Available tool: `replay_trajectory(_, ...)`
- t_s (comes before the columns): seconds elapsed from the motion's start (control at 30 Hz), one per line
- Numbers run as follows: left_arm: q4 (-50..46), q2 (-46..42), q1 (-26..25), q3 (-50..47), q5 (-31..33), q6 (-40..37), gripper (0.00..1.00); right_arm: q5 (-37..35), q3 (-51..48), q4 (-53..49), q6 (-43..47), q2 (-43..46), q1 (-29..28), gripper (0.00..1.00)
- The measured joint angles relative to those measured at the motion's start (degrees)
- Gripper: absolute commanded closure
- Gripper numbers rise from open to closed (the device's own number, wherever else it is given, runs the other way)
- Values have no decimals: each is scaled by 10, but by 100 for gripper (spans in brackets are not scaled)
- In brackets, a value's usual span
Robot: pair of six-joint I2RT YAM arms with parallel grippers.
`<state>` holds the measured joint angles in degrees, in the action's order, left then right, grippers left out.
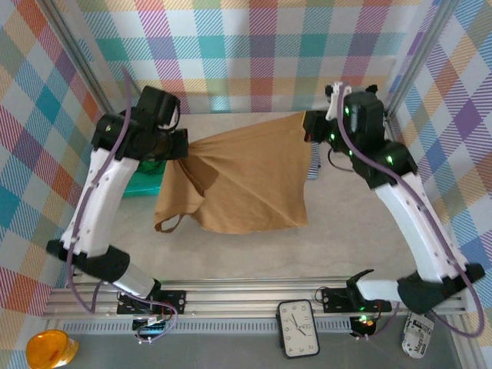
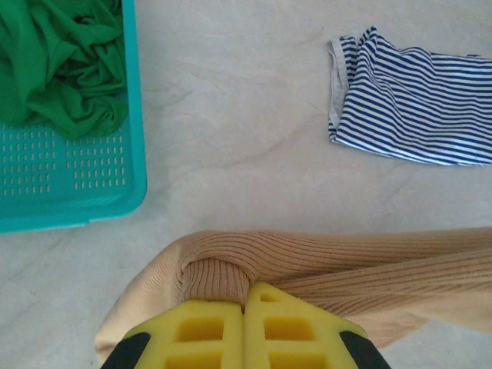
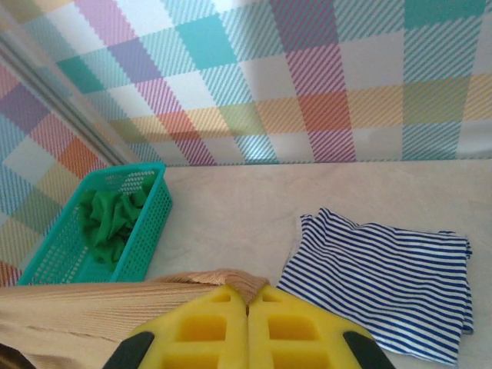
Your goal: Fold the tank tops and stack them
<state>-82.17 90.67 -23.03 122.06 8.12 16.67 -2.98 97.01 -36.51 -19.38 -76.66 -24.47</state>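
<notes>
As the left tool (image 2: 244,296) and right tool (image 3: 247,296) each clench one end of the tan top (image 1: 238,173), it hangs stretched crosswise between them above the middle of the worktop (image 1: 254,246); the striped top (image 3: 384,273) lies behind it, a little right of the middle.

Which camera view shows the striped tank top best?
Right wrist: the striped tank top lies folded, nearly whole. Left wrist crops it at the frame edge; top external gives a sliver beside the tan tank top.

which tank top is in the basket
The green one, bunched in the teal basket; the striped top lies on the table, the tan one is held up.
</notes>
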Motion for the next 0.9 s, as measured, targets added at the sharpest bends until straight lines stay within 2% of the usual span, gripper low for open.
replay_trajectory(0.17,-5,77,54,104,-35,-28,100,76,136,-52,-14,-108,33,100)
replay_trajectory(0.3,-6,71,59,127,-48,-37,100,107,181,-96,-14,-109,35,100)
replay_trajectory(0.37,0,42,59,96,-57,-37,100,122,167,-116,-14,-83,34,100)
replay_trajectory(0.5,26,-60,58,-86,-97,-33,100,151,24,-119,-18,7,34,100)
replay_trajectory(0.67,131,-177,38,-428,-165,14,100,163,-240,-107,-31,73,35,99)
replay_trajectory(0.77,210,-172,1,-587,-193,51,100,160,-378,-92,-40,70,35,100)
replay_trajectory(0.9,282,-118,-65,-659,-198,84,98,153,-477,-86,-51,70,37,100)
